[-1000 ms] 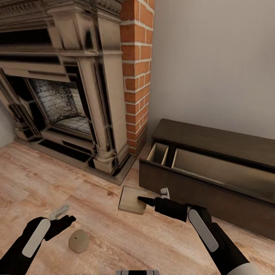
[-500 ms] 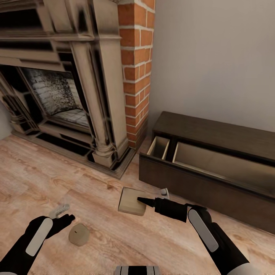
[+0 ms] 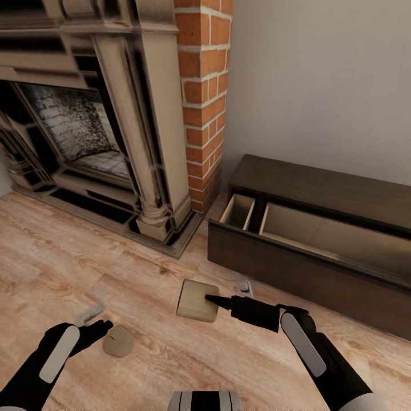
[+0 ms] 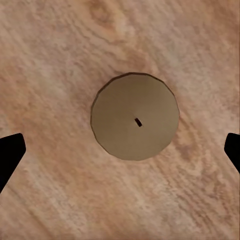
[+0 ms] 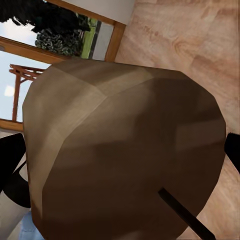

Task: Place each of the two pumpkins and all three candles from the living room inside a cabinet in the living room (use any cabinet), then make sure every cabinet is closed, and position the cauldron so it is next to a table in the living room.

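— What are the right gripper (image 3: 220,299) fingers doing?

— Clenched on a candle (image 3: 197,300), held lying sideways at the lower middle of the head view, above the wood floor (image 3: 51,268). In the right wrist view that candle (image 5: 125,155) sits between the dark fingers (image 5: 11,159), wick end toward the camera.

— And the left gripper (image 3: 96,321)?

— Spread wide, holding nothing. A second candle (image 3: 118,341) stands upright on the floor just beside the fingers at lower left. From the left wrist camera, the candle (image 4: 135,116) is centred between the two tips (image 4: 10,155), apart from both.

— Room to move?

— The cabinet (image 3: 319,197) runs along the wall at right, its long front pulled out, pale inside showing. Its near edge is close ahead of the held candle. The fireplace (image 3: 85,125) and brick column (image 3: 205,85) fill the upper left; open floor lies between.
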Controlling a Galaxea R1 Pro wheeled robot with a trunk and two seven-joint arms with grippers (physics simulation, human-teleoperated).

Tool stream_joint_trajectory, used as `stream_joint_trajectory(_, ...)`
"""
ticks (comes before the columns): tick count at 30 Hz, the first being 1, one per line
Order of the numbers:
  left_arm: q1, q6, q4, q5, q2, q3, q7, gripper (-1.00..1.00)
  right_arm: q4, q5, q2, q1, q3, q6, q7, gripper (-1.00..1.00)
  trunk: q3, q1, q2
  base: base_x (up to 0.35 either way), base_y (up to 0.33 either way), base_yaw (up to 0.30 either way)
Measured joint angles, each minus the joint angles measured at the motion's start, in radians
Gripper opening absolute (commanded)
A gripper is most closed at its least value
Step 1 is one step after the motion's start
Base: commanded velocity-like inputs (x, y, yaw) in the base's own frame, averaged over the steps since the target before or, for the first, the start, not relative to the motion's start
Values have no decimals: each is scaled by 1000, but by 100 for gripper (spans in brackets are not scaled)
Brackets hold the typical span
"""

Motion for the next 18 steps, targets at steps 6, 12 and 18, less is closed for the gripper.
stream_joint_trajectory(6,0,-12,0,-1,0,-37,-3,100,0,1,0,0,0,0,-1,-100,-23,3,-1,0,0,0)
stream_joint_trajectory(12,0,-23,0,0,-1,-49,-4,100,0,7,0,0,0,0,-2,-100,-46,5,-3,0,0,0)
stream_joint_trajectory(18,0,-23,0,-1,-16,-67,-5,100,0,8,0,0,0,-1,-3,-100,-70,8,-4,0,0,0)
